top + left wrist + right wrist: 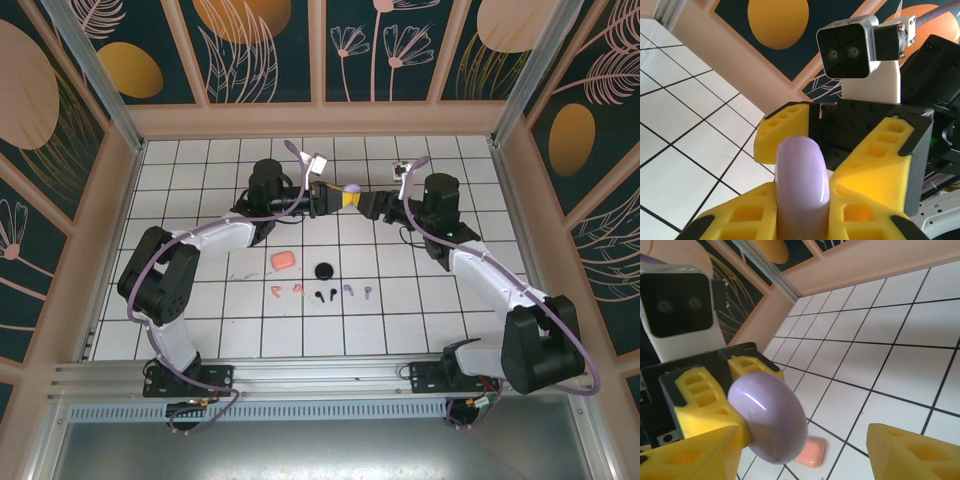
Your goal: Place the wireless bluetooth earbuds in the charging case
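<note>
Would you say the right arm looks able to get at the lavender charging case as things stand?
Probably yes: the lavender charging case is clamped in the left gripper with its rounded end free, and the right gripper, jaws open, straddles that end with nothing between.

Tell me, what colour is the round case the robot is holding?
Lavender, a pale shiny purple. The case shows best in the right wrist view.

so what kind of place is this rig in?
Probably an enclosed robot test cell: white tiled tabletop, patterned wall panels in an aluminium frame, left arm and right arm bolted to a rail at the near edge.
</note>
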